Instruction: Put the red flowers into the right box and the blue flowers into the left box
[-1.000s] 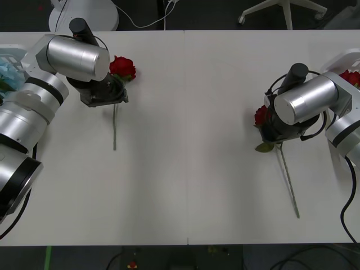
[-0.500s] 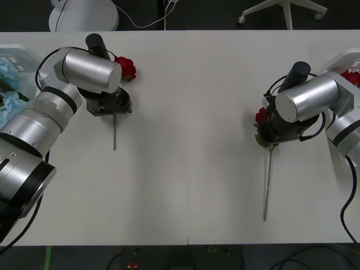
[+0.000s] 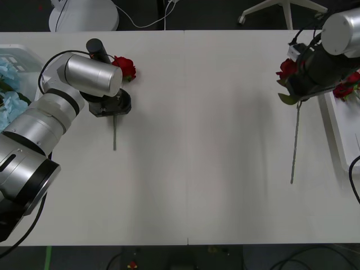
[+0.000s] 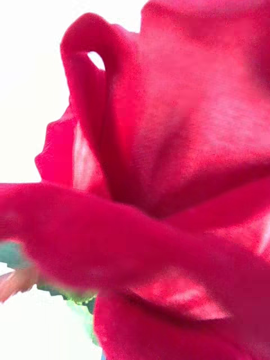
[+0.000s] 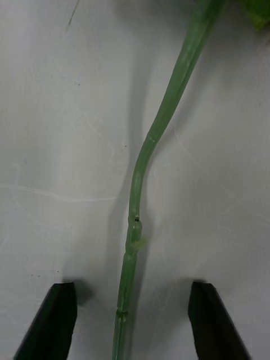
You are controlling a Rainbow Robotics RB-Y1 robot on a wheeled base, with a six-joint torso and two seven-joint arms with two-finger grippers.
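Observation:
One red flower [image 3: 124, 67] lies on the table at the far left, its stem [image 5: 149, 146] running toward me. My left gripper [image 3: 115, 107] is down over that stem, open, a black finger [image 5: 53, 320] on each side and not touching it. My right gripper [image 3: 297, 90] is raised at the far right, shut on a second red flower [image 3: 287, 68] whose stem hangs free; its bloom [image 4: 157, 169] is right against the wrist camera. It hovers beside the right box [image 3: 333, 115], where another red bloom [image 3: 344, 90] lies. Blue flowers [image 3: 8, 76] lie in the left box [image 3: 12, 48].
The white table [image 3: 191, 140] has a seam down its middle. A white pedestal [image 3: 84, 14] and a chair base [image 3: 284, 8] stand on the floor beyond the far edge.
My right arm has lifted its red flower off the table and carried it far and rightward to the right box. The left gripper has edged slightly right over the other stem.

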